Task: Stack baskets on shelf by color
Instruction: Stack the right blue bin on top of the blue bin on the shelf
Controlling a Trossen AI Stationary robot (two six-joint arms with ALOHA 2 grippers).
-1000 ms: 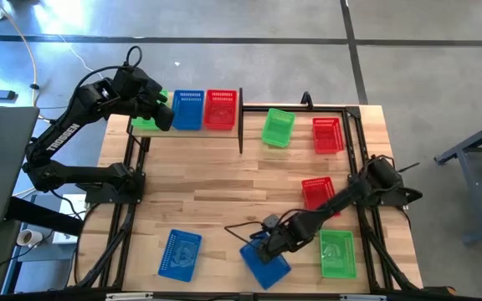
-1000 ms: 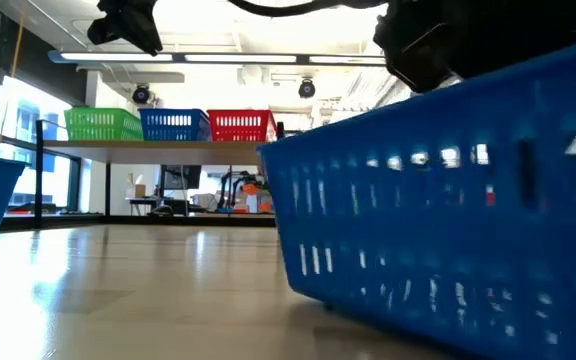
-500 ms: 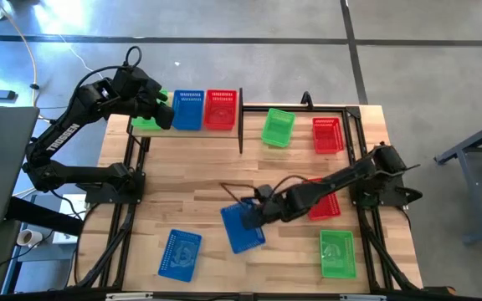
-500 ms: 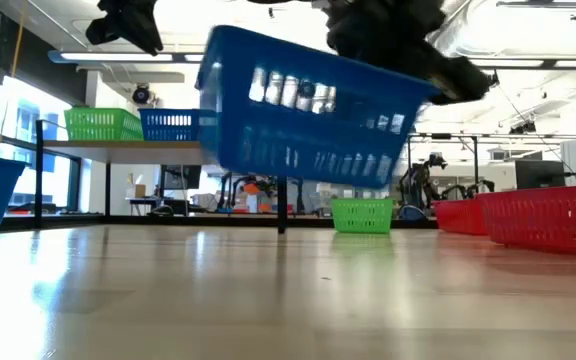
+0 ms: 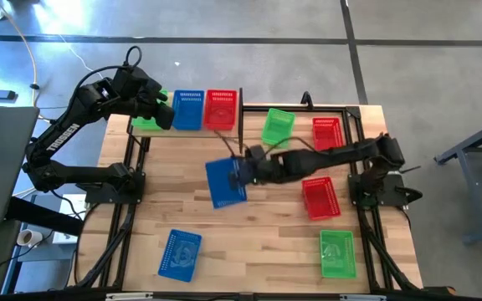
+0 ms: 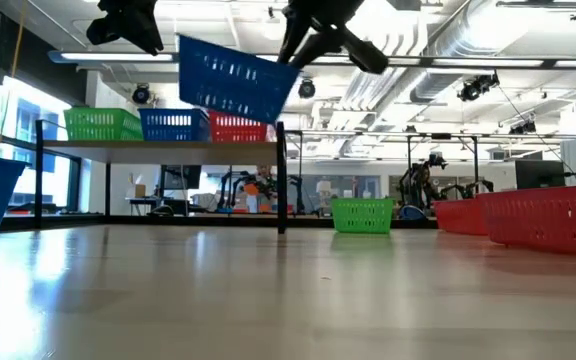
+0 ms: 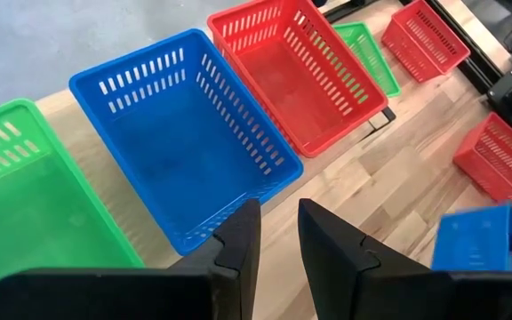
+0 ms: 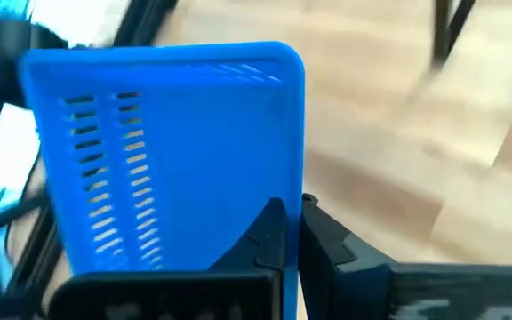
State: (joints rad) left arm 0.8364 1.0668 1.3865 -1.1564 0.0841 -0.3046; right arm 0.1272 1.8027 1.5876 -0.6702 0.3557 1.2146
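My right gripper (image 5: 246,168) is shut on a blue basket (image 5: 225,181), held high over the table's middle, just in front of the shelf; in the low view the basket (image 6: 234,84) hangs tilted in the air. The shelf (image 5: 192,134) stands at the far left and carries a green basket (image 5: 144,122), a blue basket (image 5: 188,109) and a red basket (image 5: 221,109), side by side on their bottoms. My left gripper (image 7: 279,238) hovers above the shelf's green and blue baskets, slightly open and empty. My right gripper pinches the rim of one side wall (image 8: 292,182) of the blue basket, one finger inside the basket and one outside. It comes from the table's right side. The basket is lifted clear of the table, its open top up, and tilts.
On the table lie a green basket (image 5: 278,127) and a red basket (image 5: 327,135) at the far right, a red basket (image 5: 320,197) and a green basket (image 5: 337,253) on the right, and a blue basket (image 5: 179,254) near the front left. A black post (image 5: 240,125) stands at the shelf's right end.
My right gripper has carried the blue basket from the table's near edge up and toward the far left, toward the shelf. The basket has been lifted clear of the table and now hangs high and tilted. My left arm has kept still.
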